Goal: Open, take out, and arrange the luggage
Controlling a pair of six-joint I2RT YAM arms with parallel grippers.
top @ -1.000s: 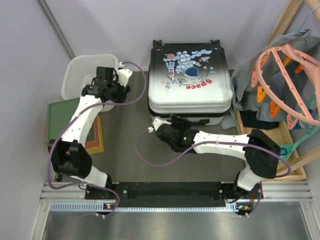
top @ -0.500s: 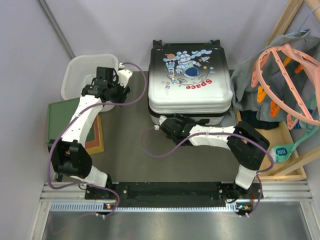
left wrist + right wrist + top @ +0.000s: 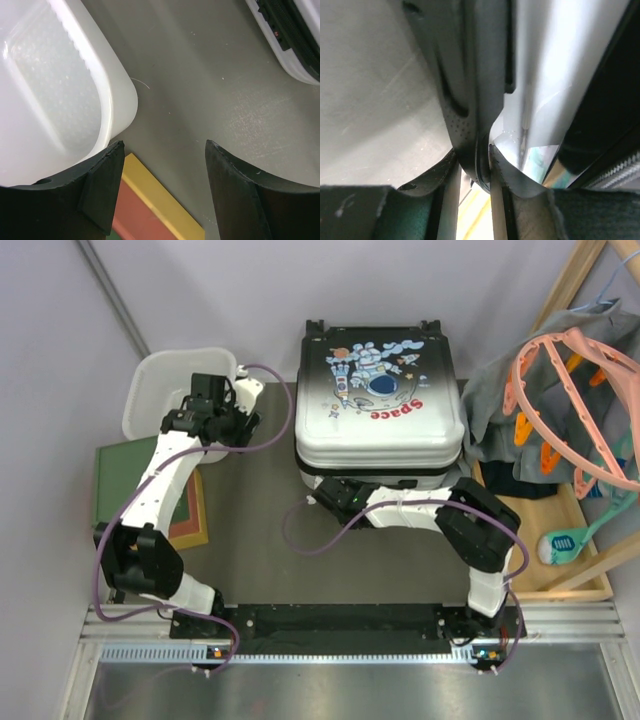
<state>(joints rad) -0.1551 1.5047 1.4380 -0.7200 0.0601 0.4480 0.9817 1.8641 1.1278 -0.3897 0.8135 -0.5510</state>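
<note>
**Top view.** The luggage (image 3: 380,430) lies flat and closed at the back middle of the desk (image 3: 250,540), its astronaut print facing up. The right claw (image 3: 325,491) sits against the near wall of the case, at its left end. A second ago it hung just off that corner with its jaws wide and its elbow reaching out to the right. Now the arm is folded in and the claw has closed up to the shell. The case itself lies where it did. The left claw (image 3: 236,418) hangs over the near right corner of the white basket (image 3: 160,390), above the green-topped boxes (image 3: 125,475), and has not moved in that second. Grey cloth (image 3: 500,410) and pink hangers (image 3: 570,390) lie at the right.

**Left wrist.** The left claw (image 3: 164,150) stands apart with nothing between its fingers (image 3: 105,190). Below it are bare desk (image 3: 200,90), the rounded corner of the basket (image 3: 115,100) and a yellow-edged red box top (image 3: 155,205). A corner of the luggage (image 3: 295,55) shows at the upper right, well apart from the claw.

**Right wrist.** The right claw (image 3: 472,170) is clamped on a dark grey tab (image 3: 470,100) that hangs along the luggage's white shell (image 3: 560,70). Both fingers (image 3: 449,195) press on its lower end. I cannot tell just what part of the case the tab is. The desk (image 3: 370,100) shows at the left.
</note>
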